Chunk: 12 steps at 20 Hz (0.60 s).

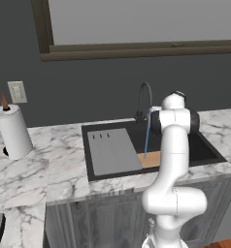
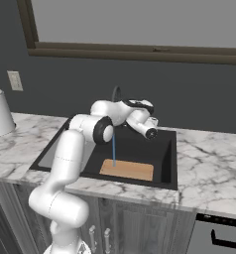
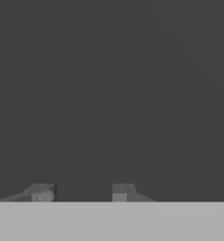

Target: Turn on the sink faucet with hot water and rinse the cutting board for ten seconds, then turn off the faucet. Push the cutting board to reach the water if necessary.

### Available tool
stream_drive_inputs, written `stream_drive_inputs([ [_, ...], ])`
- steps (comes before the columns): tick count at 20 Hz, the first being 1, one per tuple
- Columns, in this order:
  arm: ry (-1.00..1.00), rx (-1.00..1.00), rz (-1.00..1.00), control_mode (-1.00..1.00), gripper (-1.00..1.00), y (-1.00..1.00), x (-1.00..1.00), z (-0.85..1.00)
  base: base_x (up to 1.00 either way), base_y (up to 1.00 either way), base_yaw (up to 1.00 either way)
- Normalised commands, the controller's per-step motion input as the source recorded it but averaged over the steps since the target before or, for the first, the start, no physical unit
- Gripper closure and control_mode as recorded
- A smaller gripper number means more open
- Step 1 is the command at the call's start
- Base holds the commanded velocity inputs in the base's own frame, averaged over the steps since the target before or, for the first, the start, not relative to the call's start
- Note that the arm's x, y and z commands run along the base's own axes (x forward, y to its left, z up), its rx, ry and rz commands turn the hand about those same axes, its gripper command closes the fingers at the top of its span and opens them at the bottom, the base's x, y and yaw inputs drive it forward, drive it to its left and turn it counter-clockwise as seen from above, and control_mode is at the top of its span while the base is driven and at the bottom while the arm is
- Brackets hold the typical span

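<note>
Water [image 2: 113, 149] ran in a thin blue stream from the faucet [image 1: 143, 99] onto the left end of the cutting board [image 2: 127, 170], which lay flat at the near side of the sink [image 2: 168, 163], just right of a grey panel [image 1: 112, 151]. Rinse judged under way. Gripper [image 3: 80, 192] faced blank dark wall, fingers apart, holding nothing. Best practice: hold clear, let water run the full time, then reach the faucet handle without nudging the board.
</note>
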Motion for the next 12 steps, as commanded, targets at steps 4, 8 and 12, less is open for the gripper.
stream_drive_inputs([
  [4, 0.03, 0.01, 0.00, -1.00, 1.00, -0.68, -0.33, -0.15, 0.00, 0.00, 0.00],
  [8, 0.03, 0.01, 0.00, -1.00, 1.00, -0.68, -0.33, -0.16, 0.00, 0.00, 0.00],
  [12, 0.04, 0.01, 0.00, -1.00, 1.00, -0.68, -0.38, -0.18, 0.00, 0.00, 0.00],
])
